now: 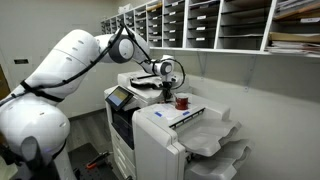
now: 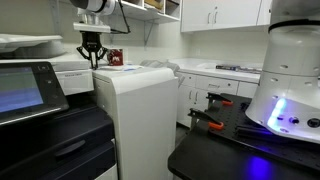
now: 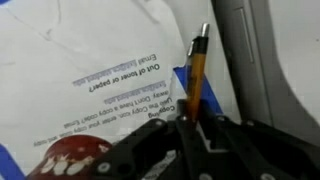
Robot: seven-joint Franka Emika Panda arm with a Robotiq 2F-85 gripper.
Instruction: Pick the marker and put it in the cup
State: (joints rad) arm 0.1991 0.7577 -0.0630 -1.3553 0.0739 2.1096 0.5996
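The black gripper point(image 3: 193, 128) is closed on the lower end of the marker point(image 3: 199, 70), a slim orange stick with a silver tip, held above a printed paper sheet point(image 3: 110, 70); the round dark red cup point(image 3: 68, 160) stands near it on the white top of the copier.

In the wrist view the marker point(image 3: 200, 70) has its near end hidden behind the dark gripper point(image 3: 197, 126), the cup point(image 3: 68, 160) is cut off at the bottom edge, and the printed sheet point(image 3: 110, 80) is blurred.
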